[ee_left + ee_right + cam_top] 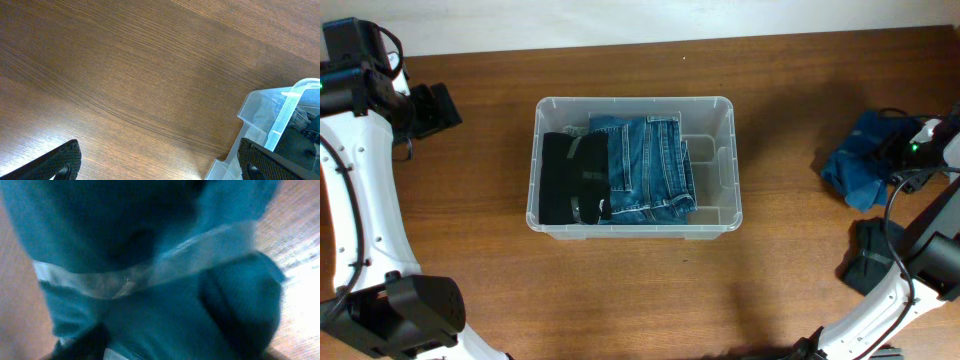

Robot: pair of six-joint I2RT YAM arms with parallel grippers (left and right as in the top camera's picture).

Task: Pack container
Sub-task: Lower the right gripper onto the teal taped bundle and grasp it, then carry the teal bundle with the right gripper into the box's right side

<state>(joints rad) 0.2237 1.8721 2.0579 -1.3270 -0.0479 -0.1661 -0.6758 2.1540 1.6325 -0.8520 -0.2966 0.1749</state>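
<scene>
From overhead, the large clear plastic rectangular container (633,226) stands on the brown wooden table (780,290), about midway between the two arms. Inside it, a black folded garment (570,175) lies against the left wall. Folded blue denim jeans (650,165) lie just beside the garment in the middle, and the right end of the tub shows its bare base. The left pincer (445,108) sits near the far left corner of the table, well apart from the container. The right pincer (892,158) is at a crumpled blue cloth (855,165) lying on the table near the right edge, also well apart from the container. From this height I cannot tell how its jaws stand.

In the left wrist view, the left pincer (162,167) is spread wide with nothing between its black fingertips (65,160), only bare wood grain. A rounded corner of the container (260,107) shows at the lower right.

In the right wrist view, the blue cloth (150,225) fills nearly the whole blurred frame, and a pale band (150,272) crosses it. A strip of table (300,235) shows at the right. The right pincer is still partly open and closing on the cloth.
</scene>
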